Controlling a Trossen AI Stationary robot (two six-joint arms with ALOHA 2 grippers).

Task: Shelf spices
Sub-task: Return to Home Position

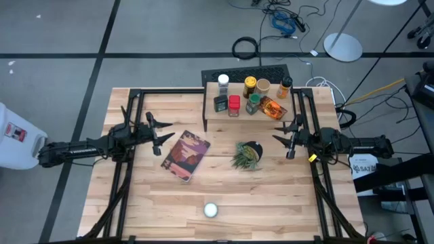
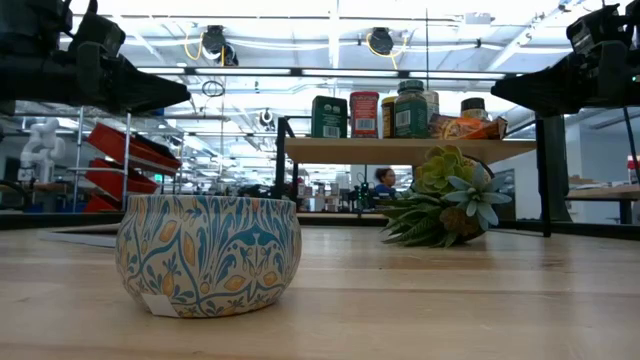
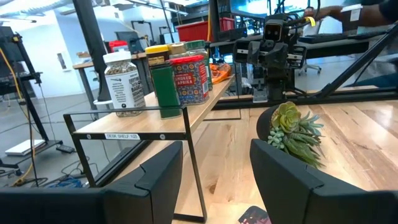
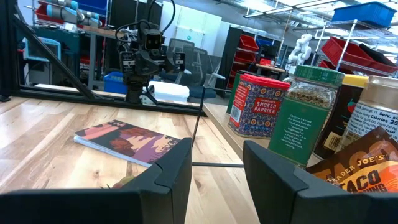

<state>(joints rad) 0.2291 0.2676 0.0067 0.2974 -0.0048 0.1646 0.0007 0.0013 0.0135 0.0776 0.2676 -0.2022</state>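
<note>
The shelf (image 1: 215, 116) stands at the table's far edge, a light-wood board on a thin black frame. On it stand several spices: a white-topped jar (image 1: 223, 83), a dark green tin (image 1: 220, 103), a red paprika tin (image 1: 234, 105), a green-lidded jar (image 1: 253, 104), yellow-topped (image 1: 250, 85) and tan-topped (image 1: 263, 86) jars, a dark-topped jar (image 1: 285, 87) and the flat orange packet (image 1: 273, 108). My left gripper (image 1: 159, 131) hovers open left of the shelf. My right gripper (image 1: 285, 132) hovers open just off its right near corner. Both are above the table and hold nothing.
A maroon picture book (image 1: 185, 154) lies flat on the table between the arms, with a potted succulent (image 1: 247, 154) to its right. A round floral tin with a white top (image 1: 211, 210) stands near the near edge. Black frame rails (image 1: 129, 176) run along both table sides.
</note>
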